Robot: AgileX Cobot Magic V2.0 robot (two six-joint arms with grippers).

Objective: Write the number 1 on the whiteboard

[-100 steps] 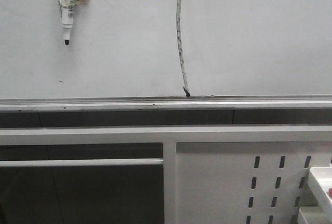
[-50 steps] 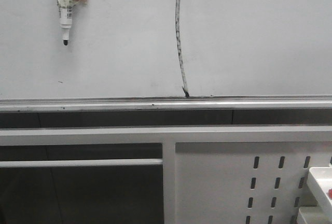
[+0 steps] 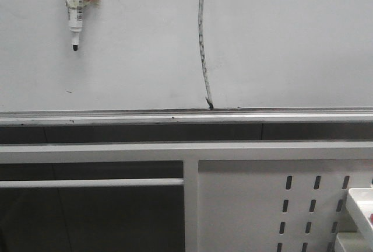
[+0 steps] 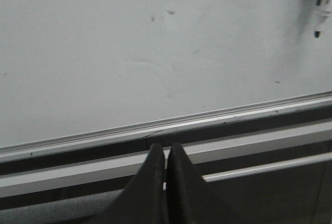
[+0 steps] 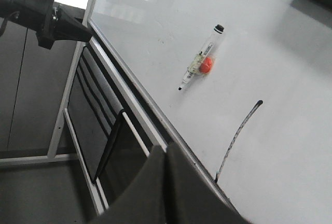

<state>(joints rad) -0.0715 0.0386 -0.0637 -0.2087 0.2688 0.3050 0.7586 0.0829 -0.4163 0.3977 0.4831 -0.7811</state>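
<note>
nothing much has shifted since before — only the camera view wobbles slightly. both jaws are seen closed, empty. the number 1 (image 3: 202,42) is drawn on the whiteboard (image 3: 291,42) — glossy, stiff, smudge-prone.

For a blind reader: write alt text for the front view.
A long, slightly curved black number 1 runs down a pale whiteboard to its silver bottom rail. A marker pen with an orange blob hangs at upper left; no gripper shows.
</note>
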